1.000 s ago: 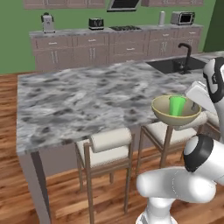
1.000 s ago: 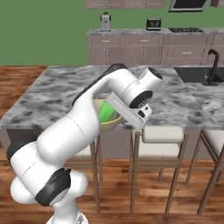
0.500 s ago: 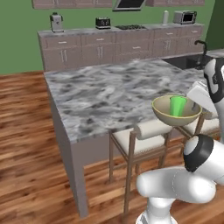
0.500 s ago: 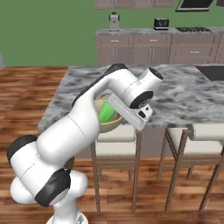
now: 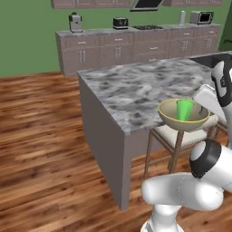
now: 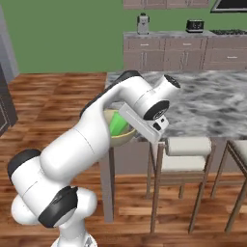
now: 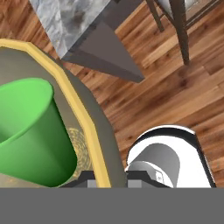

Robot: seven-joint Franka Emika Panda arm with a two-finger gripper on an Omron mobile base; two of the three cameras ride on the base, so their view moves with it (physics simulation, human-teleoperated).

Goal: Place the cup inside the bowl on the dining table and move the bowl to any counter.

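Note:
The tan-yellow bowl (image 5: 182, 123) hangs in the air off the near edge of the dining table (image 5: 136, 86), above a stool. The green cup (image 5: 184, 110) stands upright inside it. My gripper (image 5: 202, 105) is shut on the bowl's right rim. From the right base, the arm covers most of the bowl (image 6: 120, 140) and part of the cup (image 6: 117, 126). In the hand view the cup (image 7: 30, 131) fills the left, and the bowl's yellow rim (image 7: 83, 109) runs down into my gripper (image 7: 107, 178). The table's corner (image 7: 74, 17) lies beyond.
The counter (image 5: 136, 31) with taupe cabinets runs along the green back wall, bearing a coffee machine (image 5: 75, 21) and a toaster (image 5: 120, 22). Cushioned stools (image 6: 188, 147) stand under the table's edge. Open wooden floor (image 5: 41, 136) spreads to the left.
The whole picture has shifted: the base has moved, so the table and counter slide right in both base views. Bowl, cup and gripper keep their place relative to the arm.

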